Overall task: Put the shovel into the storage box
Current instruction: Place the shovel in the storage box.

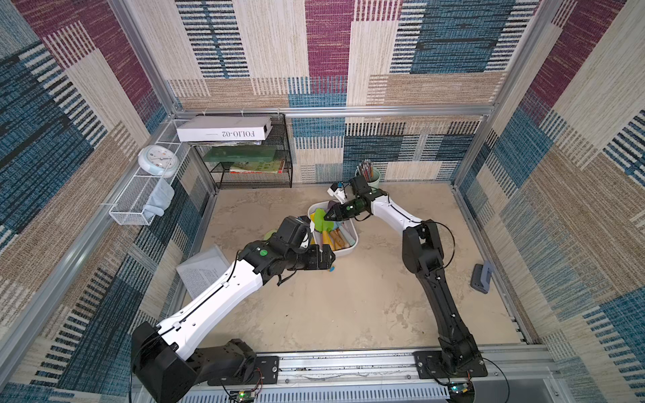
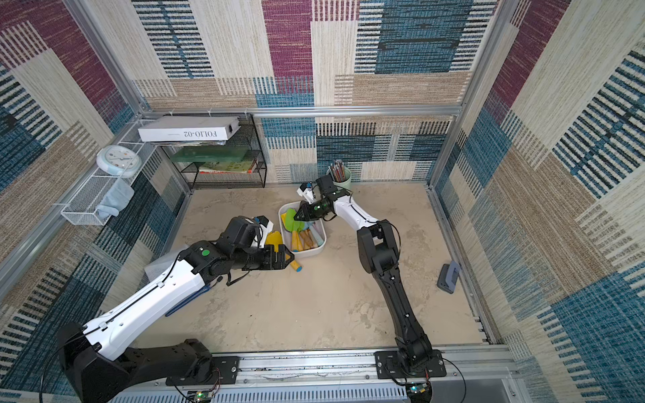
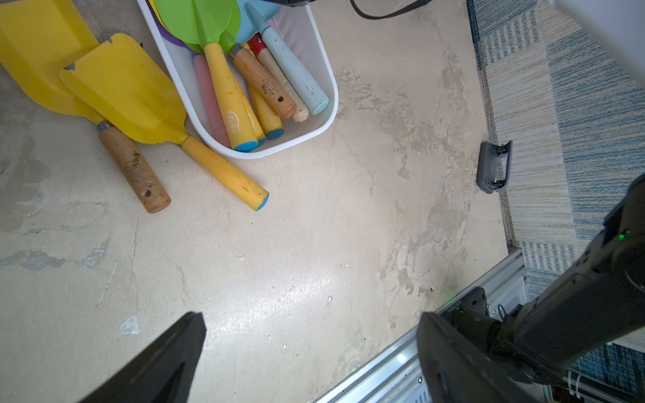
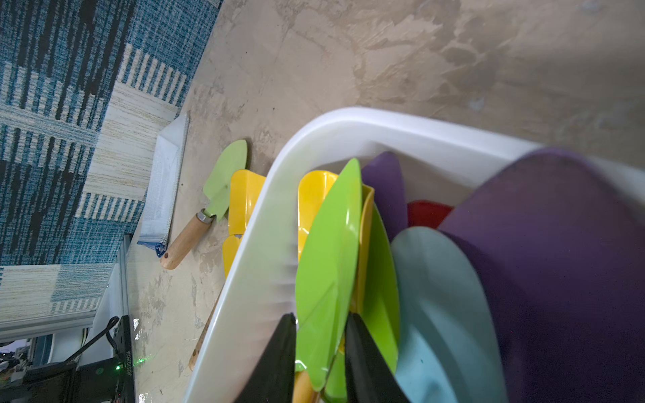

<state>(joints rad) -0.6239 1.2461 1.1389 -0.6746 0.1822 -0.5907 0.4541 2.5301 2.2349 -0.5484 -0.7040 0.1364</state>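
Note:
The white storage box (image 1: 354, 231) stands mid-table and holds several shovels, handles toward the front. My right gripper (image 4: 321, 317) hovers over the box's far end. Its jaws stand a little apart, with the blade of a green shovel (image 4: 331, 258) between them inside the box. Two yellow shovels lie on the table beside the box's left wall, one with a wooden handle (image 3: 134, 171) and one with a yellow handle (image 3: 223, 171). A small green shovel (image 4: 223, 181) lies further left. My left gripper (image 3: 312, 324) is wide open over bare table near the box's front corner, holding nothing.
A mint pencil cup (image 1: 369, 174) stands at the back behind the right arm. The back left holds a black mesh rack (image 1: 252, 164), and a white wire basket (image 1: 139, 204) hangs on the left wall. A notebook (image 1: 204, 270) lies left and a grey device (image 1: 481, 277) right.

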